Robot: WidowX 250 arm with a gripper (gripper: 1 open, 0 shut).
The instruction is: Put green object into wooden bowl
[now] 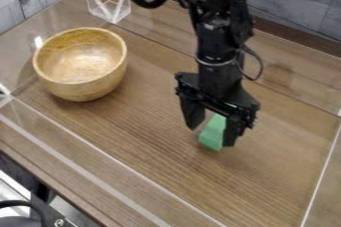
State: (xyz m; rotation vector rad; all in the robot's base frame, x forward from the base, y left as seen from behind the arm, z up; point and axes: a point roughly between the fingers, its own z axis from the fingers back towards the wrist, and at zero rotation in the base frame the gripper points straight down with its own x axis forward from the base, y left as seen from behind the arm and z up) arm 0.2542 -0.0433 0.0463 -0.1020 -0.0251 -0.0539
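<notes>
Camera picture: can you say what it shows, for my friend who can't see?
A black robot gripper is down around a small green block on a wooden table. An empty round wooden bowl sits apart, toward the picture's upper left.

The tabletop (120, 151) is lying open before me along its near edge and toward its right edge. On my way left, the wooden bowl's (82, 63) raised rim is standing as an obstacle near the left edge.
</notes>
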